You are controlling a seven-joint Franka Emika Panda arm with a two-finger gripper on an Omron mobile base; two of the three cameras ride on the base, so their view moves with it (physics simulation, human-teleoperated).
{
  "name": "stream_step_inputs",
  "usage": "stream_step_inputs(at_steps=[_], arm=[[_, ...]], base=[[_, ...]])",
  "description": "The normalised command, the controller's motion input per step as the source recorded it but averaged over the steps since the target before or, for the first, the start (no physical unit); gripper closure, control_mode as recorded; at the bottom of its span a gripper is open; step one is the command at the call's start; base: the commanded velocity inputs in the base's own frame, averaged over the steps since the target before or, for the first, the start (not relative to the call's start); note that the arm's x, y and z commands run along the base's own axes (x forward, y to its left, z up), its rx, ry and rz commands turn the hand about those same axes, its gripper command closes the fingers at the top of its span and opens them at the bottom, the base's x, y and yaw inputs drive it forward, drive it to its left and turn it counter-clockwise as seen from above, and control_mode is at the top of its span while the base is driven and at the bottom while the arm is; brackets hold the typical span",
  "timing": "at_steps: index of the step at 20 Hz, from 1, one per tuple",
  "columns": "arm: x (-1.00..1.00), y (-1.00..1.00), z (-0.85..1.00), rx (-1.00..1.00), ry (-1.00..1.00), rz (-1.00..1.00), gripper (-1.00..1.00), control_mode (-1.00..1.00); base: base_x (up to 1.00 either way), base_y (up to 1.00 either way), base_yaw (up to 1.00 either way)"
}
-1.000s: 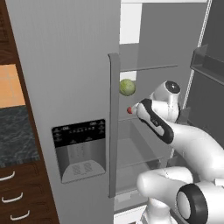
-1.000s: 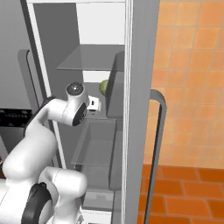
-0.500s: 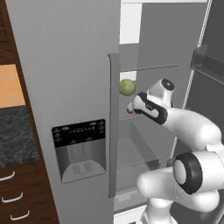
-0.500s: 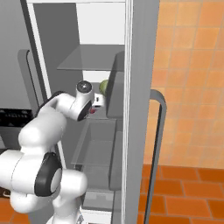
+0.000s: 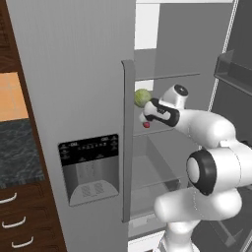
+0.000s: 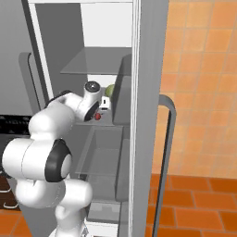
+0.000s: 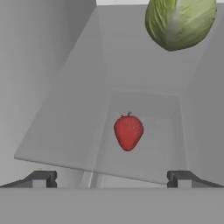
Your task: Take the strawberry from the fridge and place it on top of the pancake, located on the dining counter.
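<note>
The fridge (image 5: 74, 98) stands with its right door open. A small red strawberry (image 7: 128, 131) lies on a grey glass shelf (image 7: 65, 144) inside. It is also in the left base view as the strawberry (image 5: 146, 125) and in the right base view as the strawberry (image 6: 97, 116). My gripper (image 7: 111, 179) is open and empty, just short of the berry, which sits ahead between the two fingertips (image 7: 43, 178). From the left base the gripper (image 5: 146, 117) hovers right above the berry. The pancake and the dining counter are out of view.
A green round cabbage (image 7: 180, 22) sits on the same shelf behind the berry, also seen as the cabbage (image 5: 142, 97). The closed left door's handle (image 5: 128, 142) is close to my hand. A door bin (image 5: 234, 71) juts out at right. Another shelf (image 6: 95, 62) lies above.
The arm has stretched further into the fridge, bringing the hand over the shelf next to the strawberry. The jaws stayed open. The strawberry and the cabbage have not moved.
</note>
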Motion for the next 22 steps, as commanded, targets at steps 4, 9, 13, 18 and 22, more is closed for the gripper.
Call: stream_step_inputs(at_steps=[4,9,13,18,22], arm=[[0.41,0.0,-0.11,-0.02,0.06,0.0,-1.0,-1.0],[0.53,-0.02,-0.11,0.0,0.03,0.0,-1.0,-1.0],[0.51,0.0,-0.28,0.0,0.01,0.0,-1.0,-1.0],[-0.05,0.0,-0.24,0.0,0.03,0.0,-1.0,-1.0],[-0.19,0.0,-0.01,0.0,0.0,0.0,-1.0,-1.0]], base=[[0.0,0.0,0.0],[0.0,0.0,0.0],[0.0,0.0,0.0],[0.0,0.0,0.0],[0.0,0.0,0.0]])
